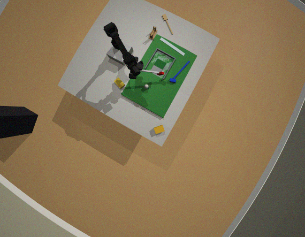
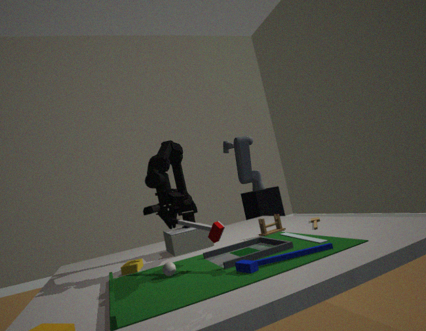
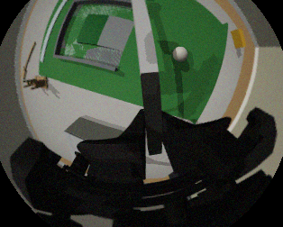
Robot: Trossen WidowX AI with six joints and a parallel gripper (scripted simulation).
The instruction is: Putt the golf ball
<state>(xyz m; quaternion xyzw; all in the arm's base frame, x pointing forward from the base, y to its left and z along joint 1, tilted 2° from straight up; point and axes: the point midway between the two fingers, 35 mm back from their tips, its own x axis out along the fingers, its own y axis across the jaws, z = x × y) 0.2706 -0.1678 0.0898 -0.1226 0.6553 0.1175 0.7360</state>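
The red putter (image 1: 161, 73) (image 2: 216, 232) has a red head and a pale shaft, which also shows in the wrist view (image 3: 144, 38). My gripper (image 1: 139, 69) (image 2: 173, 225) (image 3: 148, 111) is shut on its dark grip end. The putter is held in the air above the green mat, its head over the open end of the ramp enclosure. The white golf ball (image 1: 146, 86) (image 2: 169, 269) (image 3: 180, 54) sits on the mat, away from the putter head. The grey ramp (image 1: 156, 68) (image 2: 217, 260) (image 3: 116, 32) leads to the raised green (image 1: 159, 63) (image 2: 244, 251) (image 3: 93, 29).
A grey wall (image 1: 169, 69) (image 2: 278, 253) (image 3: 86, 65) edges the ramp and green. A blue putter (image 1: 181, 70) (image 2: 294, 254) lies beside it. A wooden stand (image 1: 153, 33) (image 2: 271, 225) and mallet (image 1: 168, 26) are at the back. Yellow blocks (image 1: 119, 83) (image 1: 159, 129) lie off the mat.
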